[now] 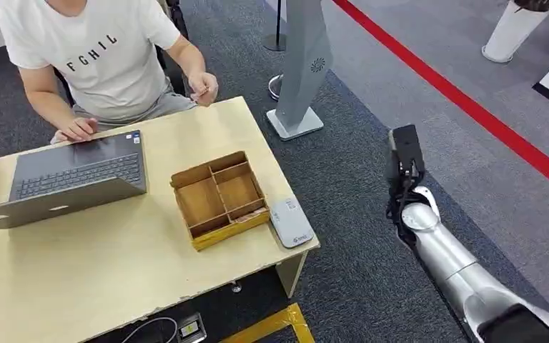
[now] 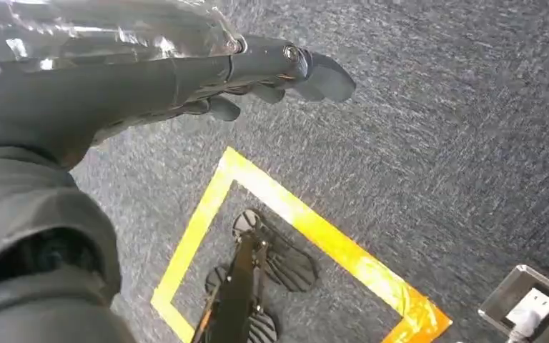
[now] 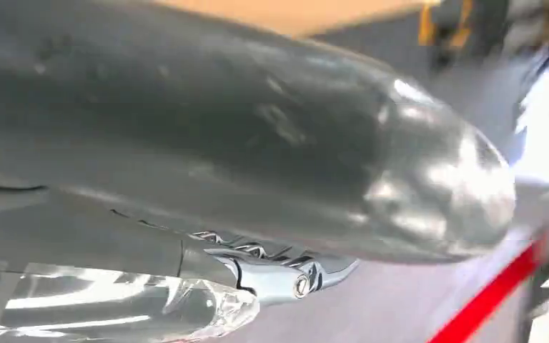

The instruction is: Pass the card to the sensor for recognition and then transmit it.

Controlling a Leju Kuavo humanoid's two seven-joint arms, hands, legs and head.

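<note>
- Card [image 1: 200, 91] sits pinched in a person's hand [image 1: 204, 88] above the desk [image 1: 114, 264], well apart from both robot hands.
- Left hand [image 2: 186, 71] hangs over grey carpet, fingers [image 2: 322, 75] extended, holding nothing.
- Right hand [image 3: 257, 157]: fingers' state cannot be told.
- Grey sensor [image 1: 291, 222] lies just beside the wooden tray [image 1: 219, 198].

right arm [image 1: 449, 266]: shiny silver tube, black cables bunched near the wrist, boxy black camera unit on top
left hand [image 2: 186, 75]: dark grey fingers, small silver screws at the knuckles, clear glossy plastic over the back
right hand [image 3: 257, 157]: fat grey thumb, chrome hinge bits underneath
</note>
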